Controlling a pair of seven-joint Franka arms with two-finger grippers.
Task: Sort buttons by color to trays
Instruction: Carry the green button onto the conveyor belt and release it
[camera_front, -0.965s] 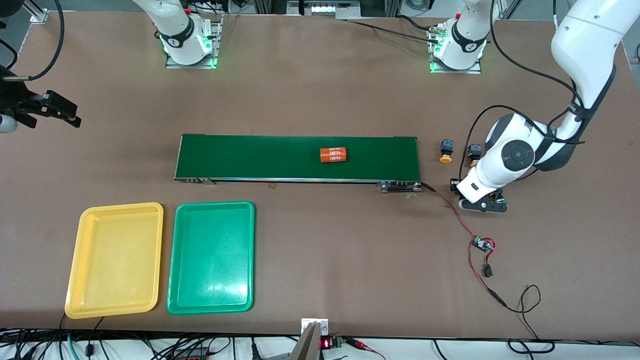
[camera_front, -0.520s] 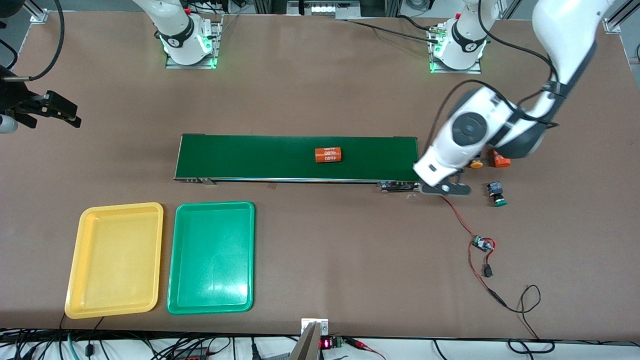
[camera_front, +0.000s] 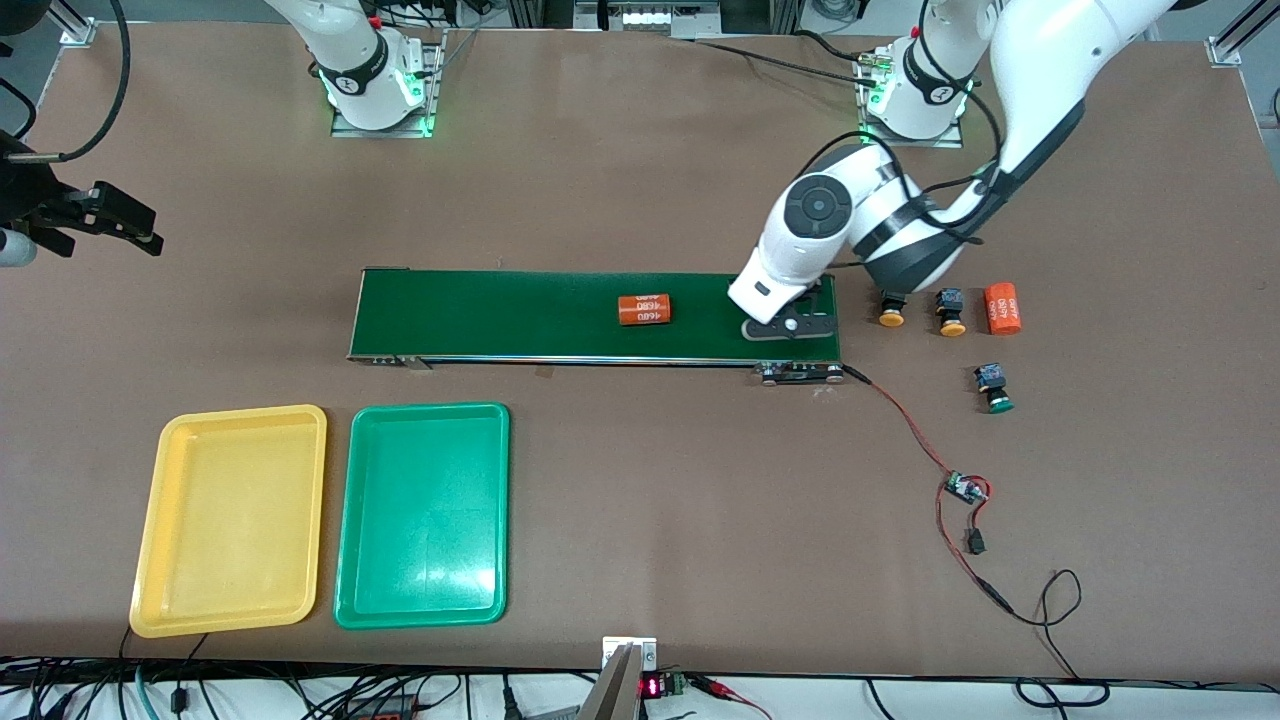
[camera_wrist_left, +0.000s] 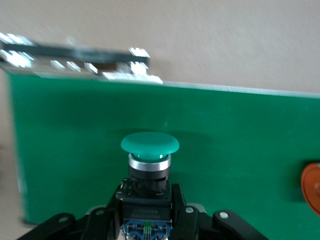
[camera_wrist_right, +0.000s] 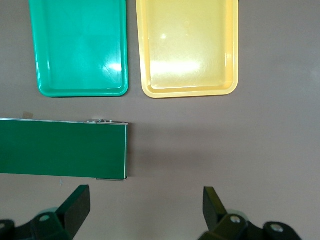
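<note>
My left gripper (camera_front: 790, 327) is shut on the black-blue body of a green-capped button (camera_wrist_left: 149, 145) and holds it over the conveyor belt's end toward the left arm. In the left wrist view the left gripper (camera_wrist_left: 148, 212) clamps the body from both sides, cap pointing away. Two yellow-orange-capped buttons (camera_front: 891, 308) (camera_front: 950, 312) lie side by side on the table past that belt end. Another green-capped button (camera_front: 993, 390) lies nearer the front camera. The yellow tray (camera_front: 165, 520) and green tray (camera_front: 350, 520) sit side by side, both bare. My right gripper (camera_front: 130, 225) (camera_wrist_right: 145, 200) waits open, holding nothing.
The dark-green conveyor belt (camera_front: 500, 315) carries an orange "4680" cylinder (camera_front: 643, 309). A second orange cylinder (camera_front: 1002, 308) lies beside the yellow-orange buttons. A red-black cable with a small circuit board (camera_front: 964, 489) runs from the belt's end toward the front camera.
The left arm swung with its green button from the table by the loose buttons to over the belt's end. The cylinder on the belt drifted toward the right arm's end.
</note>
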